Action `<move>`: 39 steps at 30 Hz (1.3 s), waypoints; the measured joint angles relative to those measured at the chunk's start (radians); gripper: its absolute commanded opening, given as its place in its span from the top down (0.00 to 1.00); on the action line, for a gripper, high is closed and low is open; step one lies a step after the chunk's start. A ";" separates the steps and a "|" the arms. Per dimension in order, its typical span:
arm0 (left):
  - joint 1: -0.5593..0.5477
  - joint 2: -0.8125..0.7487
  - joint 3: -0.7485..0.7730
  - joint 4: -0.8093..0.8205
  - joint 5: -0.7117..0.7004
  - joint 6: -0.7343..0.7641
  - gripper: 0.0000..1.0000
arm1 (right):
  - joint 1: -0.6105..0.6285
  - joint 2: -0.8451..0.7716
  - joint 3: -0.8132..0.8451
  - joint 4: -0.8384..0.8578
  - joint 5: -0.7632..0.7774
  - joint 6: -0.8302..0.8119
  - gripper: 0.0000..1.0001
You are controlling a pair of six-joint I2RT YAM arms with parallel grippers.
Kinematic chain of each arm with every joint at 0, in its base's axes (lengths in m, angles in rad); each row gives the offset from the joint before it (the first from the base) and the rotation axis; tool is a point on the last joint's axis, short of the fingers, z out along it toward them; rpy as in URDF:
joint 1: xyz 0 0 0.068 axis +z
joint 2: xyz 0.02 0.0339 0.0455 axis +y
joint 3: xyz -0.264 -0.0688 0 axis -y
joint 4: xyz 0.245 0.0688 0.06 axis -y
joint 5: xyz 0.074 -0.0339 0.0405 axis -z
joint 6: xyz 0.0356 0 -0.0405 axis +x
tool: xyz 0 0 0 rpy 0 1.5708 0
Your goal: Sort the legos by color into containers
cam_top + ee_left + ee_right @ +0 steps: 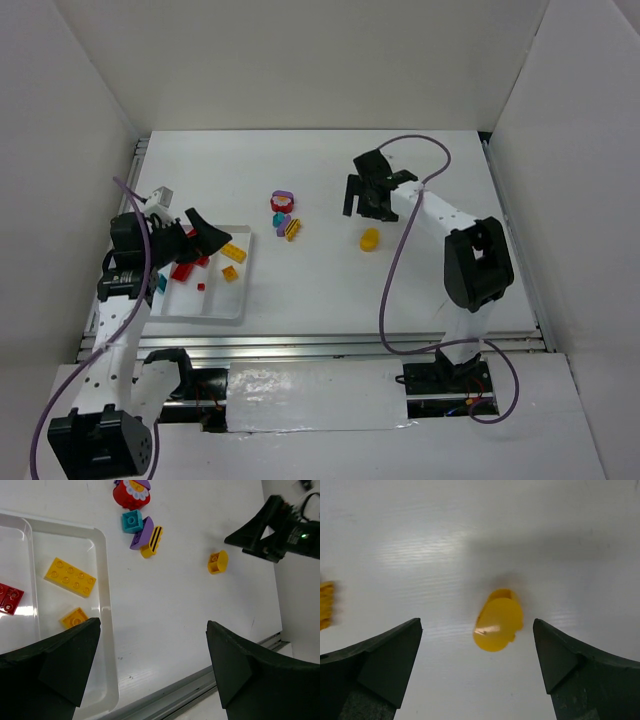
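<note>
Your legos are split between two places. The white tray sits near the tabletop's left edge, toward the front. Its compartment nearest the table's middle holds a long yellow brick and a small orange brick. Red bricks lie in the next compartment over. A teal piece shows further left in the tray, partly hidden by the arm.

Out on the tabletop, roughly midway between its left and right edges, a tight cluster lies loose. It has a red round piece with a purple top and a teal square brick. A purple slope touches that brick, and a yellow striped piece lies right against the slope. A rounded yellow lego lies alone to the right of that cluster.

Your right gripper hangs by that rounded yellow lego with its jaws spread wide. From the wrist, the piece lies between the two fingers, clear of both, and the gripper grips nothing. Your left gripper hovers over the tray's right rim, its jaws likewise fully apart and with nothing in them.
</note>
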State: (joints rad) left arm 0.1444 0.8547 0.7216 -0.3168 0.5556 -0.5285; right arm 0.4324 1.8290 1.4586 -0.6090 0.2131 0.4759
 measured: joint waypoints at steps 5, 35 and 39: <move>0.000 -0.047 0.000 0.010 0.007 0.001 0.00 | -0.014 0.018 -0.105 -0.017 0.061 0.100 0.00; -0.143 -0.005 -0.072 0.152 0.095 -0.074 0.00 | 0.221 -0.182 -0.248 0.219 -0.066 0.064 1.00; -0.372 -0.010 -0.111 0.265 0.069 -0.117 0.01 | 0.298 -0.268 -0.225 0.201 0.008 0.191 1.00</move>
State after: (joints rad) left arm -0.2279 0.8452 0.6106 -0.0517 0.6247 -0.6456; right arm 0.7300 1.5608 1.2335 -0.4076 0.2211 0.6666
